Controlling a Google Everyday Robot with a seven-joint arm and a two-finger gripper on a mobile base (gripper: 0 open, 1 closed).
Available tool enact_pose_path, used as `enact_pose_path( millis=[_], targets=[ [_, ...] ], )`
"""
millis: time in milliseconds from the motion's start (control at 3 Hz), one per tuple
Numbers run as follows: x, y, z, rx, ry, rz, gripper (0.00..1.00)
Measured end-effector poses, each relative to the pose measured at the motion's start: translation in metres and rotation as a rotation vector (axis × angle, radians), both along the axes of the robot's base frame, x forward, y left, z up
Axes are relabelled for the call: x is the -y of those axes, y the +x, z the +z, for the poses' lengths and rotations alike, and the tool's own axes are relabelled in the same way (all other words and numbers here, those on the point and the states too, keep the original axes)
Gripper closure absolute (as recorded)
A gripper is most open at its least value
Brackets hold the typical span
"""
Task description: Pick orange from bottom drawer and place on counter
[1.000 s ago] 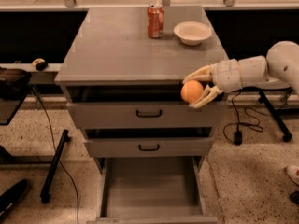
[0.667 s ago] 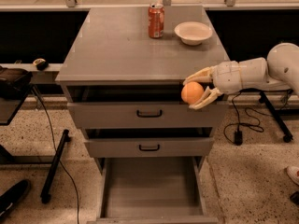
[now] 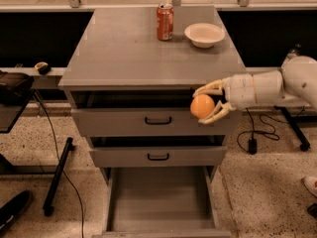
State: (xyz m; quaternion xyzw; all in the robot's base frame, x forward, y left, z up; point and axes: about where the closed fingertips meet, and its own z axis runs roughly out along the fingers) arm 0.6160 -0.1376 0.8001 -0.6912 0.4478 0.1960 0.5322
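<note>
Orange (image 3: 202, 106) is pinched in the hand (image 3: 200, 107), well above the open bottom drawer (image 3: 158, 200) and just below the near right edge of the tabletop (image 3: 124, 48); judged light, firm, smooth-skinned and prone to roll, best gripped across its widest girth.

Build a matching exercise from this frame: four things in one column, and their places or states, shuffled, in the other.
Things:
1. orange
2. soda can
3. white bowl
4. bottom drawer

Places or states:
A. pulled open
B. held in the gripper, just below the counter's front right edge
C. on the counter, left of the bowl
D. on the counter, right of the can

Pairs: 1-B, 2-C, 3-D, 4-A
</note>
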Motion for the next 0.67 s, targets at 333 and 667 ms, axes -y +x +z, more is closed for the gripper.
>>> enact_pose_path(
  millis=[333,667],
  targets=[
    [-0.003,-0.039,-0.002,0.182,-0.023,-0.009,1.00],
    [-0.011,-0.082,-0.037,0.374,-0.092,-0.048,1.00]
  ],
)
